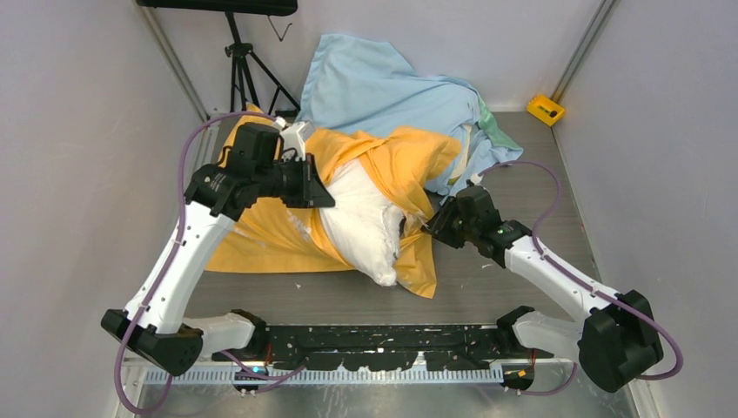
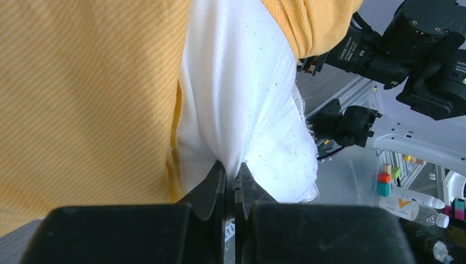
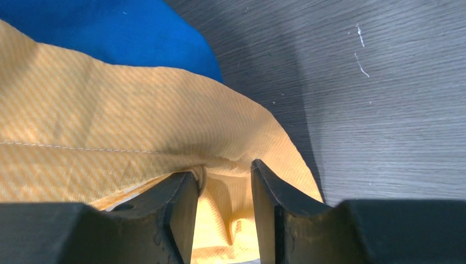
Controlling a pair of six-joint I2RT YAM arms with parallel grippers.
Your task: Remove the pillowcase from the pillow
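Observation:
The orange-yellow pillowcase (image 1: 261,239) lies crumpled across the middle of the table. The white pillow (image 1: 361,222) sticks out of it toward the near edge. My left gripper (image 1: 320,187) is at the pillow's left side. In the left wrist view it (image 2: 233,168) is shut, pinching a fold of the white speckled pillow (image 2: 247,99), with the pillowcase (image 2: 82,99) to the left. My right gripper (image 1: 429,226) is at the pillowcase's right edge. In the right wrist view its jaws (image 3: 225,170) stand partly apart with loose pillowcase fabric (image 3: 110,121) between and over the fingertips.
A pale light-blue cloth (image 1: 383,87) is heaped at the back, touching the pillowcase. A tripod (image 1: 248,61) stands back left and a small yellow box (image 1: 546,109) back right. Side walls close in the table. Blue fabric (image 3: 110,27) shows beyond the pillowcase in the right wrist view.

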